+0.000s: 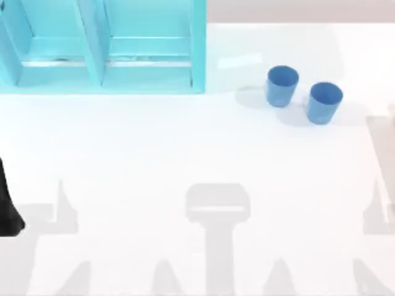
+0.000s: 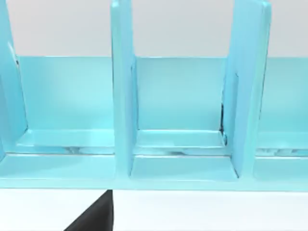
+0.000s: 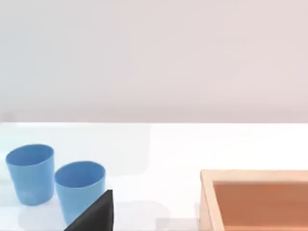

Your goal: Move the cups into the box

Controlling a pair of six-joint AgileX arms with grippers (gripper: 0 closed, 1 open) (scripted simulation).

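**A:** Where did the cups stand at that moment?

**B:** Both stood upright on the white table (image 1: 185,142), toward its far right corner. One cup (image 1: 282,86) sat just beside the other cup (image 1: 324,102), apart by a sliver, mouths up. A wooden box (image 3: 255,199) showed in the right wrist view, well apart from them, open-topped. A turquoise shelf unit (image 1: 105,49) took the far left corner.

**A:** And the grippers?

**B:** Neither was at work. The left arm (image 1: 9,203) was parked at the table's left edge, its camera facing the shelf. The right one was parked off the table's right edge, facing the cups. I could not tell whether either gripper's fingers were apart or together.

**A:** How would a cup handle?

**B:** I judged it light, stiff and matte, so not very slippery and hardly fragile. It tapered toward the base, so a pinch low down might slide. Better to take the wall near the rim, across the widest part, or one finger inside the mouth. The neighbour's closeness called for approaching from the free side.
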